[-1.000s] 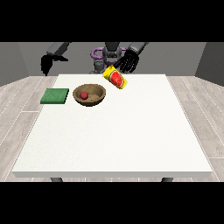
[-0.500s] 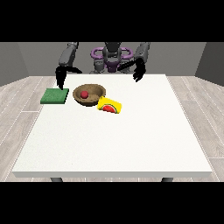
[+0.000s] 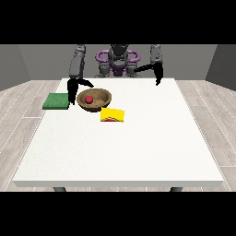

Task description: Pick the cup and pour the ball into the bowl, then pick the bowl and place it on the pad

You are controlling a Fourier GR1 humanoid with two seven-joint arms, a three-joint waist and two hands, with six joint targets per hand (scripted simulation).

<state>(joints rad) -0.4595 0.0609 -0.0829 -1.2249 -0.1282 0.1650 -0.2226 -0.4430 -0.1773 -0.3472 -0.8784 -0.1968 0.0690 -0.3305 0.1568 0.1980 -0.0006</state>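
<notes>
From the front, no readable writing is seen; the yellow cup [image 3: 112, 115] lies on its side on the white table [image 3: 120, 152], just beside the wooden bowl [image 3: 94, 99], where the red ball [image 3: 89, 99] rests. The green pad [image 3: 56, 101] lies near the table's edge. The hand at the view's left [image 3: 73, 90] hangs between pad and bowl, holding nothing; whether its fingers are curled cannot be told. The hand at the view's right [image 3: 158, 76] hovers well apart, its fingers likewise unclear. Wood-look floor and grey walls surround the table.

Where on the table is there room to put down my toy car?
The near half of the table, in front of the yellow cup, is bare, and so is the side at the view's right. It is crowded at the far corner on the view's left: green pad, bowl holding the ball, and a hand.
</notes>
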